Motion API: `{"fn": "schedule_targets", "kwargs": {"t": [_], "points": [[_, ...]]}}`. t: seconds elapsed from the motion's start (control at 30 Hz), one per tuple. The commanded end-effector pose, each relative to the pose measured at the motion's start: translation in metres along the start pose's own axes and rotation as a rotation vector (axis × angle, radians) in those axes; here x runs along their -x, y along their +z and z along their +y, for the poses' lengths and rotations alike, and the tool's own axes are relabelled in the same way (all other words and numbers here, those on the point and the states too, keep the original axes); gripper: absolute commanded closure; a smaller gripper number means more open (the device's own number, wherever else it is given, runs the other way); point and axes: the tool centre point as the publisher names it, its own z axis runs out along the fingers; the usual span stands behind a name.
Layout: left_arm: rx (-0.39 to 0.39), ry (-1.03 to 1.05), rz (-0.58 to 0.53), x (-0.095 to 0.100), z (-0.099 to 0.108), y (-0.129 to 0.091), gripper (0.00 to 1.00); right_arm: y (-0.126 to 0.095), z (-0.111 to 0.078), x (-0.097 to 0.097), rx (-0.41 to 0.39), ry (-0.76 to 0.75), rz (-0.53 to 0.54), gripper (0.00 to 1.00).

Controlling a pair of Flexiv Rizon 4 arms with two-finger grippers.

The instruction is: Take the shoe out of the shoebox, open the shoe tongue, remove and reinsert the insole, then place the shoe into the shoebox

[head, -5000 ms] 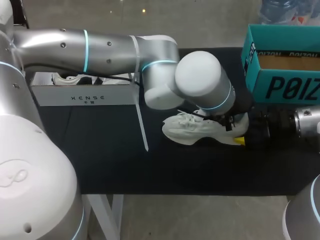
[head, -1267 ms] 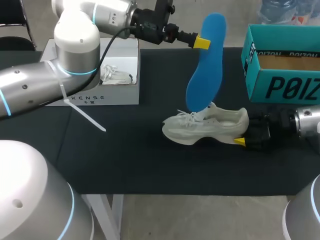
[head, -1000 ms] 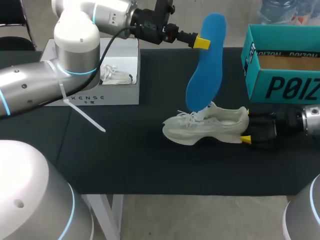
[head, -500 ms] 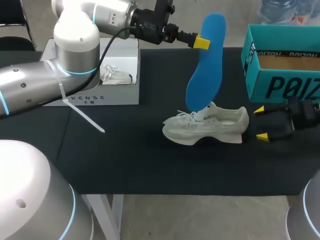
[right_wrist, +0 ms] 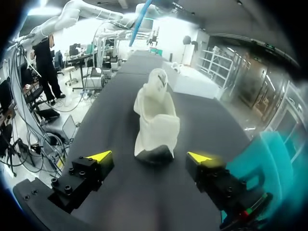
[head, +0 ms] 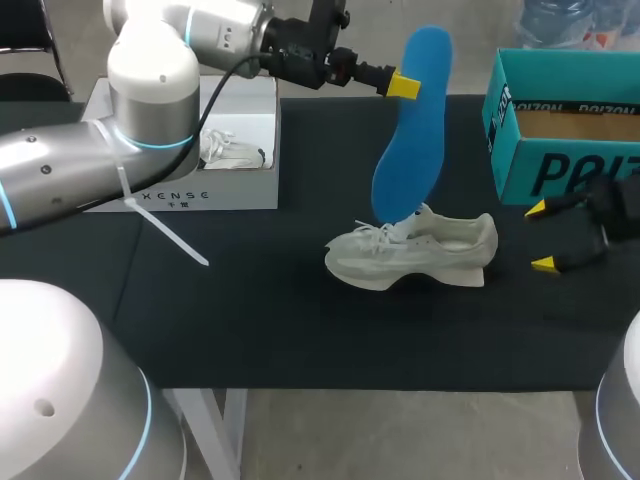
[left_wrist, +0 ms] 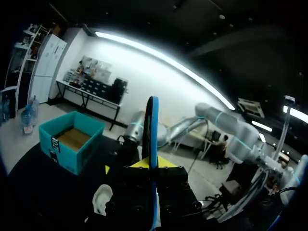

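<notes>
On the middle of the black counter [head: 250, 300] the white shoe [head: 410, 255] stands on its sole, heel toward the right tool [head: 541, 236], which is spread wide just behind the heel and touches nothing. The blue insole [head: 412, 125] hangs upright over the shoe's opening, its top pinched in the left tool [head: 403, 85]. The teal shoebox [head: 560, 130] stands open beside the right tool.
</notes>
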Motion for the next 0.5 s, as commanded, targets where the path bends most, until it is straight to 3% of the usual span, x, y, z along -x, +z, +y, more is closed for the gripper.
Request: {"fn": "schedule_targets", "kwargs": {"t": [0.03, 0.5], "points": [[-0.001, 0.0, -0.001, 0.0, 0.0, 0.0, 1.0, -0.011, 0.007, -0.01, -0.033, -0.01, -0.018, 0.0], [-0.001, 0.0, -0.001, 0.0, 0.0, 0.0, 1.0, -0.04, 0.021, -0.02, -0.026, -0.06, -0.059, 0.0]]}}
